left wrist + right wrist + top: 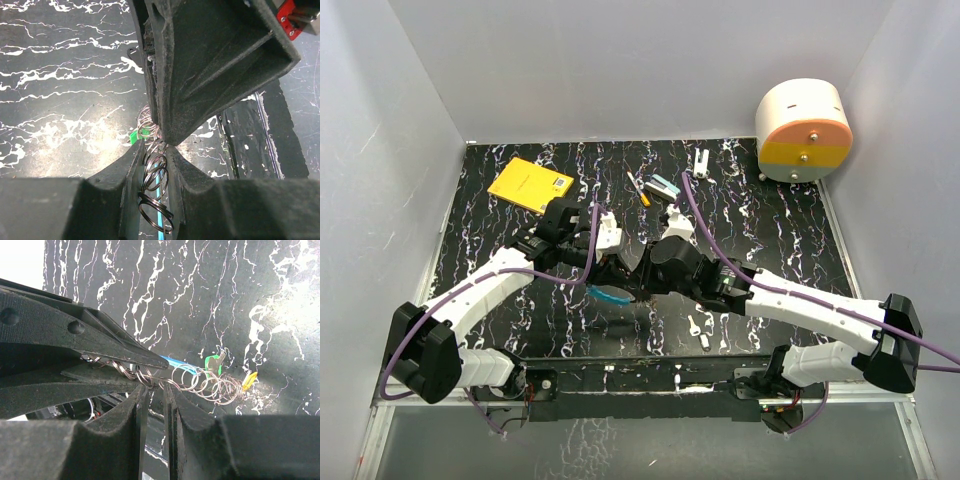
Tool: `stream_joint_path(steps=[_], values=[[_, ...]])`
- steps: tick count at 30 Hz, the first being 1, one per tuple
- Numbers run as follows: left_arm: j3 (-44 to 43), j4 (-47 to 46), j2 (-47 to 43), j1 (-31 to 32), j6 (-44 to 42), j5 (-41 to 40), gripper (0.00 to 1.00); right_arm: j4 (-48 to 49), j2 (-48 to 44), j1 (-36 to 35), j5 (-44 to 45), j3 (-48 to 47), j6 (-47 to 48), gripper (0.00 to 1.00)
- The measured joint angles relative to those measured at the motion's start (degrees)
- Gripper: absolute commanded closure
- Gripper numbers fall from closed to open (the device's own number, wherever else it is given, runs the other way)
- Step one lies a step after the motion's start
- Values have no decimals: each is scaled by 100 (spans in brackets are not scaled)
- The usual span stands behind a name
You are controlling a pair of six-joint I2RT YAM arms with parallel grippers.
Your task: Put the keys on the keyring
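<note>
**Both pincers clamped on the keyring at mid-table**

We find the thin silvery wire keyring [200, 383] just left of centre in the top view, over the black, white-veined table [770, 230]. It sits where the two arms meet.

In the right wrist view we read it from left to right. At the left, the left gripper [155, 149] is closed on the wire. At lower centre, the right gripper [155, 387] pinches the same wire between its nearly closed fingertips.

The keyring looks like a drawn-out coil of many fine loops. Its long axis runs across the frame and dips slightly to the right. A bright blue plastic arc [179, 363] lies along its upper side.

At the coil's right end sit the green-headed key [214, 362] and then the yellow-headed key [249, 380]. Both touch the loops, but we cannot tell if they are threaded on.
</note>
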State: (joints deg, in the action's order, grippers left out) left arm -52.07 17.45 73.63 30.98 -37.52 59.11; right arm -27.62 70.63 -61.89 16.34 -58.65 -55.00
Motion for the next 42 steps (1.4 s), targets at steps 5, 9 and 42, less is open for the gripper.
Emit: stream_joint_path(steps=[5, 9, 42], values=[[-13, 44, 2, 0, 0, 4, 100, 0, 2, 0, 4, 0, 0, 77], [-13, 59, 9, -2, 0, -2, 100, 17, 31, 0, 2, -2, 2, 77], [-13, 52, 11, -7, 7, -4, 100, 197, 24, -35, 87, -4, -140, 73]])
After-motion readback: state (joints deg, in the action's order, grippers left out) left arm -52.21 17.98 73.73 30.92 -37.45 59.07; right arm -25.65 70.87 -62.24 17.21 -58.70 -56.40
